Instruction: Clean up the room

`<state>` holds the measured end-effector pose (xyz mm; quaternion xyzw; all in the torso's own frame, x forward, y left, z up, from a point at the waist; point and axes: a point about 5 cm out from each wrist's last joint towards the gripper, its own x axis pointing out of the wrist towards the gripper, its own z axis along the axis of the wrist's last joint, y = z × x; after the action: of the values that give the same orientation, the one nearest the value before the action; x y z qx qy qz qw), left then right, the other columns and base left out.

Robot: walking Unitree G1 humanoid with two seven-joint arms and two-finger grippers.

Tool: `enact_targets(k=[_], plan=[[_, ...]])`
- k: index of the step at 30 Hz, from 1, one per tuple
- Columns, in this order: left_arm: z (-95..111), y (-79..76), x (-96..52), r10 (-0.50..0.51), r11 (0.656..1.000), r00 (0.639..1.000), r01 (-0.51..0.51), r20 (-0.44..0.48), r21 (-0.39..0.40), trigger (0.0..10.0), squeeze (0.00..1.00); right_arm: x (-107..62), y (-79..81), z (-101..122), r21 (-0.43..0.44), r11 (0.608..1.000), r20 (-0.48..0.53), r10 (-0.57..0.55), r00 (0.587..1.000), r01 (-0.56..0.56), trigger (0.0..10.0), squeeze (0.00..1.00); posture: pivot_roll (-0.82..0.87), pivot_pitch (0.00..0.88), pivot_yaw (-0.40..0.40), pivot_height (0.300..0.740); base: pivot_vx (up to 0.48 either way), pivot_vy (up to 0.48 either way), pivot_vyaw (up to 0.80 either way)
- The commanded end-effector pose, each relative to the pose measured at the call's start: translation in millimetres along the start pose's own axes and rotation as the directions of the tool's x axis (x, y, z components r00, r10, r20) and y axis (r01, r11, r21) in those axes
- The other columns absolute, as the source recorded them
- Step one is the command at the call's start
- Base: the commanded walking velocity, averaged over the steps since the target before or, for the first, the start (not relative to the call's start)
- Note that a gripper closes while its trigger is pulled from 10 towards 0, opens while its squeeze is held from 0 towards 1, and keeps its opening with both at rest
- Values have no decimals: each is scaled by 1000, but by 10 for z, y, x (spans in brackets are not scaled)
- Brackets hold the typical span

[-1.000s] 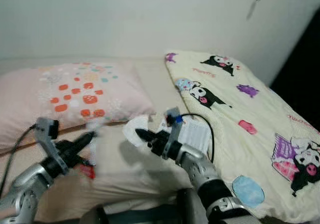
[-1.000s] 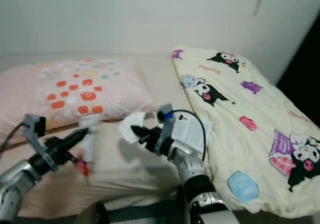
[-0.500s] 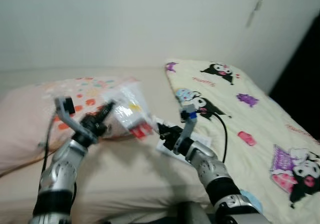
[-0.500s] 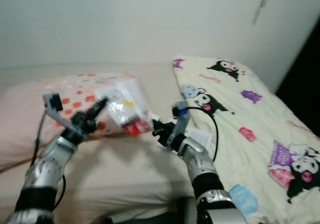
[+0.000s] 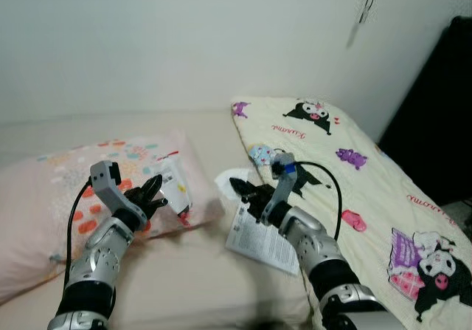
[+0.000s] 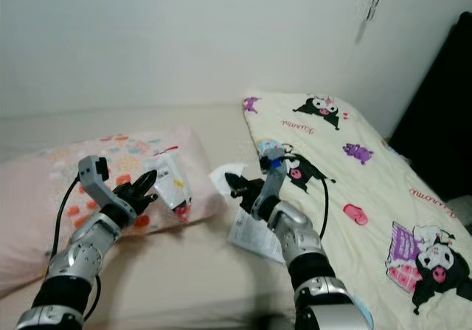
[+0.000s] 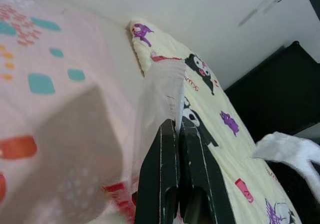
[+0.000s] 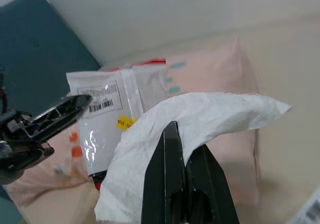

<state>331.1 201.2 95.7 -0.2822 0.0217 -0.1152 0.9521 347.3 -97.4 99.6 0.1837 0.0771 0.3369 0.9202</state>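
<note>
Left eye view has my left claw [image 5: 153, 190] pinched on a clear plastic packet [image 5: 175, 190] over the pillow [image 5: 44, 212], and my right claw [image 5: 237, 188] clamped on a crumpled tissue [image 5: 223, 182]. Both are lifted, I judge; the printed leaflet [image 5: 262, 238] on the bed [image 5: 192, 286] remains.

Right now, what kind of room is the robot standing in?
Most likely a bedroom: a pink patterned pillow lies on a bed beside a cream cartoon-print blanket, against a plain white wall.
</note>
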Motion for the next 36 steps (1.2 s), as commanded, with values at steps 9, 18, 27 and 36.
enact_targets(k=[9, 18, 27, 36], plan=[[27, 257, -104, 98, 995, 995, -98, 3, 25, 10000, 0, 6, -7, -59, -32, 999, -4, -42, 999, 42, 10000, 0, -24, 0, -50, 698, -431, 0, 0], [-99, 367, -192, 161, 986, 986, -159, -34, 52, 10000, 0, -20, -28, -73, -16, 999, -2, -42, 999, 42, 10000, 0, -25, 0, -46, 728, 0, 0, 0], [-554, 583, -473, 330, 934, 916, -282, -227, 220, 10000, 0, -176, -174, -398, -59, 982, -142, -185, 972, 179, 10000, 0, -28, 0, -46, 733, 0, 0, 86], [-1187, 821, -1168, 575, 818, 678, -467, -458, 335, 10000, 0, -831, -327, -1236, -136, 931, -488, -359, 796, 337, 10000, 0, -28, 0, -46, 733, 0, 0, 763]])
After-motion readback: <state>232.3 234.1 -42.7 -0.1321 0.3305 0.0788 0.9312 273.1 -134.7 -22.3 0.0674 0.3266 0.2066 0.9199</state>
